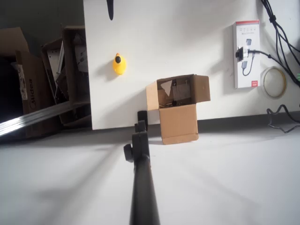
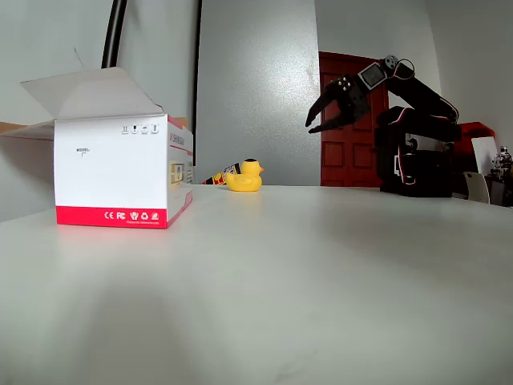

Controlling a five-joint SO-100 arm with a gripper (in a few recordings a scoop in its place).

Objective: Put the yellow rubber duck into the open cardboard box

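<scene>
a white table (image 1: 197,51) filled the overhead view, with dark clutter off its left edge. one yellow rubber duck (image 1: 119,64) sat on it, its long axis running up-down in the picture, dark head spot toward the top; in the fixed view its beak pointed right. one open cardboard box (image 1: 177,108) stood just right of and below it, apart, flaps spread, contents hard to make out. the gripper (image 2: 327,115) hung raised, jaws apart, holding nothing. a white-and-red box (image 2: 120,172) stood near the fixed camera.

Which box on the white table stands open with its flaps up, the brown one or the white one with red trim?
In the overhead view, the brown cardboard box: its flaps spread and its inside shows. The white box lies flat.
</scene>
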